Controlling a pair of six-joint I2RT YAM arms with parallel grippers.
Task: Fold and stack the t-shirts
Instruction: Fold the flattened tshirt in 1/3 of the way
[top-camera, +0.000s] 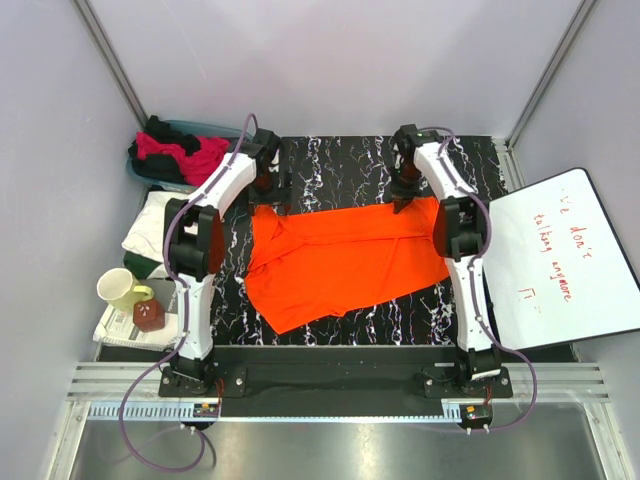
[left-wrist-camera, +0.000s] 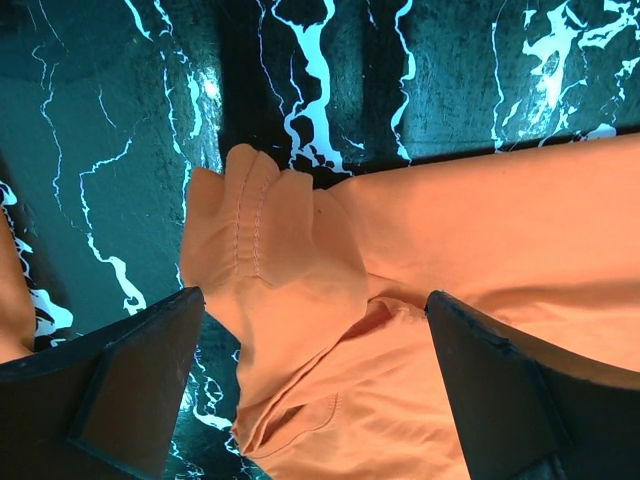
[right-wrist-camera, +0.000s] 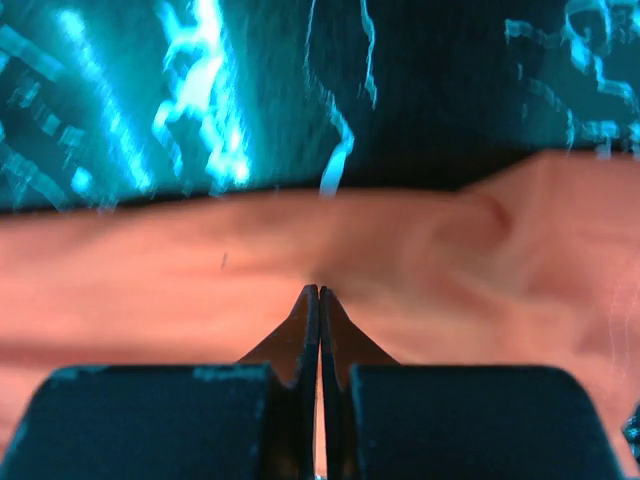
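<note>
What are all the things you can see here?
orange t-shirt: one, bright orange, spread mid-table
table: one, black, white-veined
basket: one, teal, far left
pink and black clothes: a heap, in the basket
white cloth: one pile, left of the table
mug: one, pale yellow, near left
small red object: one, beside the mug
white board: one, red writing, right side
left gripper: one, black, open over the shirt's sleeve
right gripper: one, black, shut on the shirt's far edge
</note>
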